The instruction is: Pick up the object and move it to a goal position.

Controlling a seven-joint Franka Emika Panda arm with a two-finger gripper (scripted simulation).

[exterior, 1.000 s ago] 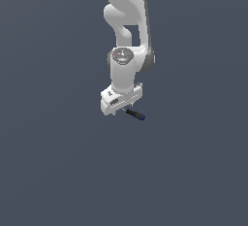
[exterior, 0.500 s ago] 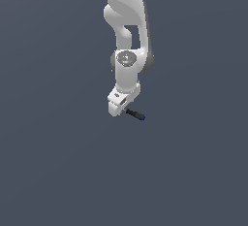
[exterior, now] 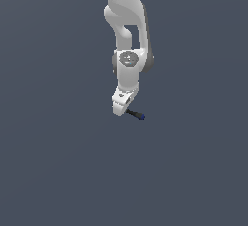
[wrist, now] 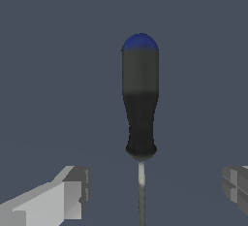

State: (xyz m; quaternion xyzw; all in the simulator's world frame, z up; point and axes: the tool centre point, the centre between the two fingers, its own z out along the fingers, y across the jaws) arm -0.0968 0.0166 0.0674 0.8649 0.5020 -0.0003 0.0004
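The white arm (exterior: 127,21) came down from the top centre of the frame over a plain dark grey surface (exterior: 53,162). Its end effector (exterior: 121,107) sat near the middle of the frame, pointing down. A small black rod (exterior: 135,114) with a blue tip stuck out from it toward the lower right.

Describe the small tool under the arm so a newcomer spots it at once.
Follow the white robot arm down to its gripper. Just beside it, toward the exterior view's right, lies a short black-handled tool. Its blue cap and thin metal shaft, seen between the open fingers, mark it out on the plain grey ground.
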